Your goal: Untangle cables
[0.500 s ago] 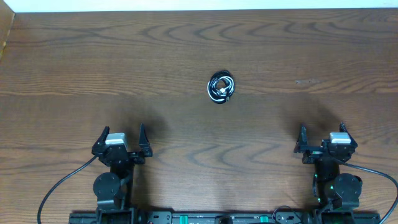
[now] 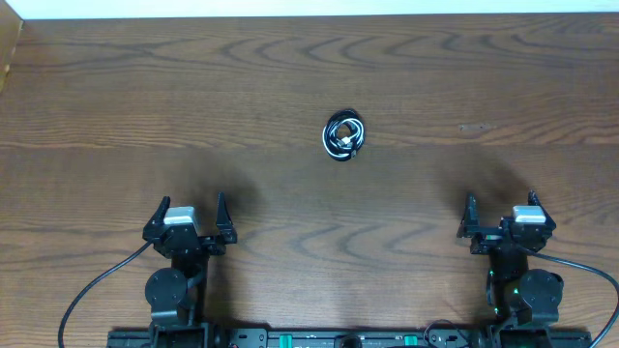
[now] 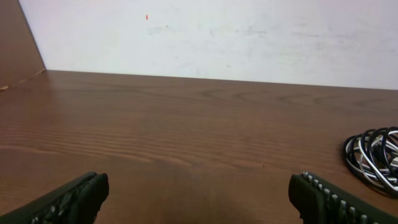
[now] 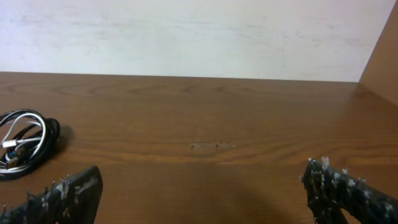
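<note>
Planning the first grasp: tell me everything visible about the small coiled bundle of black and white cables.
The small coiled bundle of black and white cables lies flat on the brown wooden table, near its middle. Thin glossy black cords and a white one loop together in a tight, roundish coil; a small pale plug shows inside. Only the table touches it.

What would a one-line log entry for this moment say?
cable bundle: coiled, ahead of both hands | left hand: open, empty | right hand: open, empty | untangling: not begun
</note>
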